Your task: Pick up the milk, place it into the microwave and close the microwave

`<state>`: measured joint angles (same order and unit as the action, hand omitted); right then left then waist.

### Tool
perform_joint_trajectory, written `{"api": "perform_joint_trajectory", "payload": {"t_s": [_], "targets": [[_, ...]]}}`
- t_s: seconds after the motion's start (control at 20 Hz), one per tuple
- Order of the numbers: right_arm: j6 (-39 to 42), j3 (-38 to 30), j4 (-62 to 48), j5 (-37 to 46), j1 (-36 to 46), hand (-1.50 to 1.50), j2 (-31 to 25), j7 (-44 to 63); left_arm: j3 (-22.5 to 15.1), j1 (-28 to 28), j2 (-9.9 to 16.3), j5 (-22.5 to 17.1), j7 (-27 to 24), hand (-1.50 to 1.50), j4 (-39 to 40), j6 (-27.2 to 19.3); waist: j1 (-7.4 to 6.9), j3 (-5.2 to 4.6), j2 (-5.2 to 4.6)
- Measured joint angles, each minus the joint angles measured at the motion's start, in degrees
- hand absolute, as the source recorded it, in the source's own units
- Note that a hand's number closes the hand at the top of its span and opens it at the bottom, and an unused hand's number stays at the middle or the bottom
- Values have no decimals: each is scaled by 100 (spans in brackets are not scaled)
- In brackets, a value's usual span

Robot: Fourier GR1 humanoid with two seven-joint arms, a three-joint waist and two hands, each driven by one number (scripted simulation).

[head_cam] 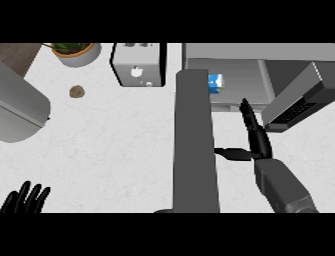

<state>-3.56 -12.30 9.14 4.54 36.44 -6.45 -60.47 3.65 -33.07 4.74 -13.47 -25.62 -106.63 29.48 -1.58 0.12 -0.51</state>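
The milk, a small blue and white carton, stands inside the microwave at the back right, just behind the top of its door. The door is open and shows as a long grey slab running toward me. My right hand is in front of the opening, right of the door, with its fingers straight and pointing at the cavity. Its thumb sticks out left and reaches the door's inner face. It holds nothing. My left hand rests open at the lower left, fingers up.
A dark slanted panel with a keypad lies right of the opening. A toaster and a potted plant stand at the back. A small brown lump lies on the white counter. A large grey rounded body fills the left.
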Motion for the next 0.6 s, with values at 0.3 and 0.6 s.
{"api": "perform_joint_trajectory", "payload": {"t_s": [0.3,0.6], "targets": [[371,88,357,-8,-545,-150,-232,-14,-238,-46,-82,252,204,-150,-87,-21,97,-6,37],[630,53,804,-145,-1121,150,-496,-30,-496,396,-90,485,280,-150,339,103,166,-11,52]]}}
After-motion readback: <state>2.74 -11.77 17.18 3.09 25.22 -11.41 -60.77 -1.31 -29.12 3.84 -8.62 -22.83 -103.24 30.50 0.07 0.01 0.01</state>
